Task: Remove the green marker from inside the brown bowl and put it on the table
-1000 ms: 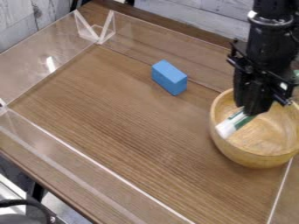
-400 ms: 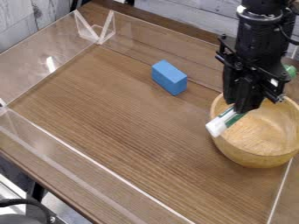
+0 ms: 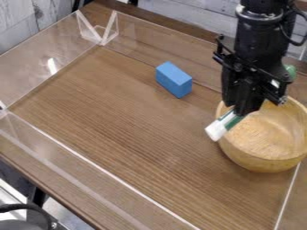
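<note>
Fingers pointing straight down clamp the green marker, tilted over the brown bowl's left rim.

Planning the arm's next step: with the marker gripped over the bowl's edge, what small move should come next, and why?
Probably carry it a little further left, then lower. The gripper, jaws shut on the green marker, holds it over the brown bowl's rim; bare table lies left, short of the blue block.

1. The bowl sits on the table at about 3 o'clock, near the wall.
2. The block lies at the bowl's 10 o'clock, well apart.
3. The marker hangs tilted over the bowl's 9 o'clock rim, under the gripper.
</note>
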### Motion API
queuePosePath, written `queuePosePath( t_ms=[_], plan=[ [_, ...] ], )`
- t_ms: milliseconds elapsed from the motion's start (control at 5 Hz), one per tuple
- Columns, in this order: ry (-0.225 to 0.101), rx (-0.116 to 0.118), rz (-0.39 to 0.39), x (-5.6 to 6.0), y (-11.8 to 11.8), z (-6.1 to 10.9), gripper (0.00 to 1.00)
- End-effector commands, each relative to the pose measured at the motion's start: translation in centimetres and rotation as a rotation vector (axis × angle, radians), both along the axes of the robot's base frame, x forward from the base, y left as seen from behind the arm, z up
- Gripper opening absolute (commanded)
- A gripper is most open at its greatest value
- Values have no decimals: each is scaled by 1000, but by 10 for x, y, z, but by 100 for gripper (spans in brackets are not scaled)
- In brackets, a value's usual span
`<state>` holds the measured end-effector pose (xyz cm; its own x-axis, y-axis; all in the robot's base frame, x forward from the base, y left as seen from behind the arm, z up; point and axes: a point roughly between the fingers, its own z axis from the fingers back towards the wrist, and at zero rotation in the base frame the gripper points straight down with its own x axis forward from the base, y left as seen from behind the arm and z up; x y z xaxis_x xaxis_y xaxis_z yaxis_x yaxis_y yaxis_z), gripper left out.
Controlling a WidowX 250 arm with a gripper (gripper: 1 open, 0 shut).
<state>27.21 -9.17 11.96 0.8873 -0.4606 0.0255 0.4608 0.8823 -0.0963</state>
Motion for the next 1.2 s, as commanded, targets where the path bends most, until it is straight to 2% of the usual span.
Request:
queuePosePath(
  t_ms=[0,1000],
  plan=[
    [-81,-11,30,2,3,20,0],
    [-112,23,167,-6,15,22,0]
  ],
)
